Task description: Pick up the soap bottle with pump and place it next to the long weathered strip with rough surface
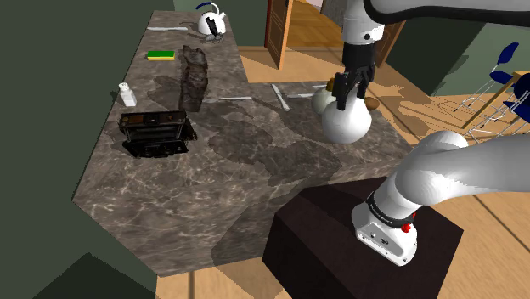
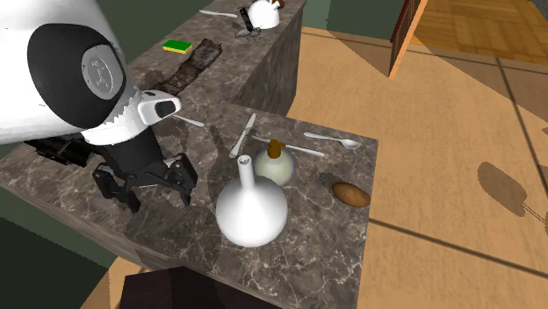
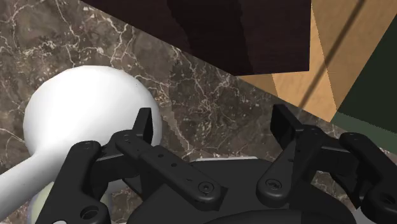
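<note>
Open and empty, the tool [image 3: 213, 122] hangs near the white vase [image 1: 346, 126] and could topple it reaching the adjacent soap bottle [image 2: 274, 165].

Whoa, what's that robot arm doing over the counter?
A white robot arm reaches over a marble counter with its black gripper open, holding nothing. The gripper hangs close by a white round vase and the cream soap bottle with a brown pump next to it. The bottle stands on the counter, not picked up yet. The long rough dark strip lies farther along the counter.
</note>
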### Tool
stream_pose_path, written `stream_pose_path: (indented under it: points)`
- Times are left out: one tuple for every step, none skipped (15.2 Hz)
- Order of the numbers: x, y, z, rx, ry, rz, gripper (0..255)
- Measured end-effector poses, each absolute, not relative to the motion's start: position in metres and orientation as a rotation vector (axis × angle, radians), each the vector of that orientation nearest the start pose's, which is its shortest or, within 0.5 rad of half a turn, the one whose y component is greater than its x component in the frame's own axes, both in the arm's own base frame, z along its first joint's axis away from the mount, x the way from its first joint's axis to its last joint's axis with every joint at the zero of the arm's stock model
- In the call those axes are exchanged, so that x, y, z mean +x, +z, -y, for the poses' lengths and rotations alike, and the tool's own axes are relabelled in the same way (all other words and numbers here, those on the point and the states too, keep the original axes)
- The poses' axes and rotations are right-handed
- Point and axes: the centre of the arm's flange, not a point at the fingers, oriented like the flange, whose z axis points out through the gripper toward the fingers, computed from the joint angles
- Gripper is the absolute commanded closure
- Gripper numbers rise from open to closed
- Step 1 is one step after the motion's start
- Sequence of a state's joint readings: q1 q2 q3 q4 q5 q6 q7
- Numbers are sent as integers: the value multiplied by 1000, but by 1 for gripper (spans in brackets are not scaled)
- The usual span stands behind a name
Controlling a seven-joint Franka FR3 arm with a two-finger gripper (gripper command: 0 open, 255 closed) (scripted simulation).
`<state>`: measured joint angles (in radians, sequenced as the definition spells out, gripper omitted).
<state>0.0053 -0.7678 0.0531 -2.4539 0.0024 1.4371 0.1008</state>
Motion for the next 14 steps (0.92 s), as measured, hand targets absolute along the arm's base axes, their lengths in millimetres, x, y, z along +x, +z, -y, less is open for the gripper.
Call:
stream_pose_path:
  points:
    - [289, 530, -20, -3168, 393, -98, 0]
    - [292, 529, -15, -3167, 387, -95, 0]
    - [297, 528, -6, -3165, 378, -91, 0]
    - [302, 524, 3, -3163, 369, -85, 0]
    - [308, 522, 14, -3162, 357, -79, 0]
    - [316, 518, 22, -3160, 346, -71, 0]
    - [322, 514, 33, -3157, 334, -65, 0]
    - [329, 510, 42, -3155, 322, -57, 0]
    - [335, 507, 53, -3153, 309, -51, 0]
    - [343, 505, 65, -3151, 297, -43, 0]
    - [350, 503, 74, -3149, 285, -36, 0]
    - [357, 501, 85, -3147, 272, -29, 0]
    - [365, 499, 96, -3145, 260, -22, 0]
    - [372, 493, 105, -3142, 249, -15, 0]
